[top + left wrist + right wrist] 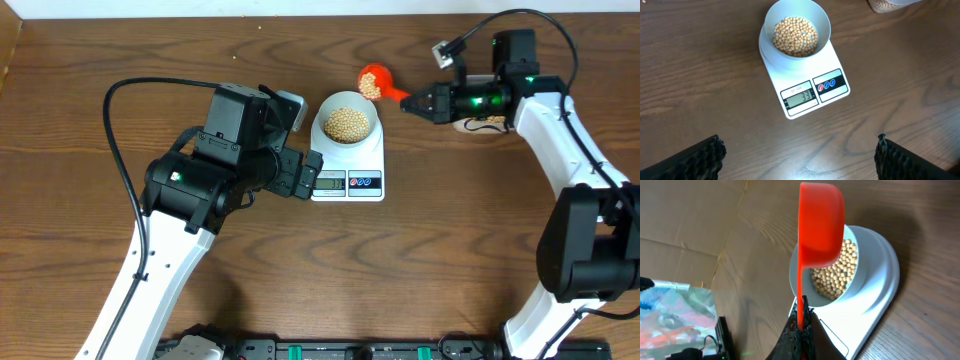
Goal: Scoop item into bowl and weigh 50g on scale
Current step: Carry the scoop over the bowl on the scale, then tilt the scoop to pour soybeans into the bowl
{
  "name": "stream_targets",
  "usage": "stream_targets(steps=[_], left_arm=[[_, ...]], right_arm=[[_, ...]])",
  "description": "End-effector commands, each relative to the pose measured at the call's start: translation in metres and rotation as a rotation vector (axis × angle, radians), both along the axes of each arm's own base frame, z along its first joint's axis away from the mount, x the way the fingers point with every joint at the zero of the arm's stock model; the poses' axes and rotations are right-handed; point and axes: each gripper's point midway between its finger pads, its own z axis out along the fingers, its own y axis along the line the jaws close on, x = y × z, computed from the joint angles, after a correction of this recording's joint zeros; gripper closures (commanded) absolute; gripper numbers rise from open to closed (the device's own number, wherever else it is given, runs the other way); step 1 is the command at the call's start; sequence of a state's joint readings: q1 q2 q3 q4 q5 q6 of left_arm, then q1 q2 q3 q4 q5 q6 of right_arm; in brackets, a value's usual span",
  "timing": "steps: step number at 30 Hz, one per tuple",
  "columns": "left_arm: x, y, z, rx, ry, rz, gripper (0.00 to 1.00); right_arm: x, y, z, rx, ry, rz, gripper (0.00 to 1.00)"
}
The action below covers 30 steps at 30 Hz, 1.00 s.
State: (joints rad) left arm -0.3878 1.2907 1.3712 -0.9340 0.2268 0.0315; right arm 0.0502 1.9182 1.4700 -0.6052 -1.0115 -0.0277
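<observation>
Currently I see my left gripper (800,159) spread wide, my right gripper (410,100) clamped, then toward the far edge the scale (347,170) reading 33, the bowl (322,112) on it, the orange scoop (372,80) in that right grip just beyond, and beans (347,124) in both.

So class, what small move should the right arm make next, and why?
Probably shift the orange scoop held by the right gripper over the bowl and tip in some beans gently: the scale display reads 33, short of 50, and the scoop is loaded, beside the bowl.
</observation>
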Motion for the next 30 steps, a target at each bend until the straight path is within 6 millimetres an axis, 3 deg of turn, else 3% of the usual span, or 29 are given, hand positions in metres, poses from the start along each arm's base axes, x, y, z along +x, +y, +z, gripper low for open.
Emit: stream_targets(steps=[1,30], left_arm=[[0.003,0.002,0.000,0.016,-0.008,-0.003,0.02],[0.003,0.002,0.000,0.016,-0.008,-0.003,0.02]], right_arm=[[0.005,0.002,-0.008,-0.057,0.001,-0.022,0.99],[0.004,0.046,-0.022,-0.333,-0.263,0.131,0.99]])
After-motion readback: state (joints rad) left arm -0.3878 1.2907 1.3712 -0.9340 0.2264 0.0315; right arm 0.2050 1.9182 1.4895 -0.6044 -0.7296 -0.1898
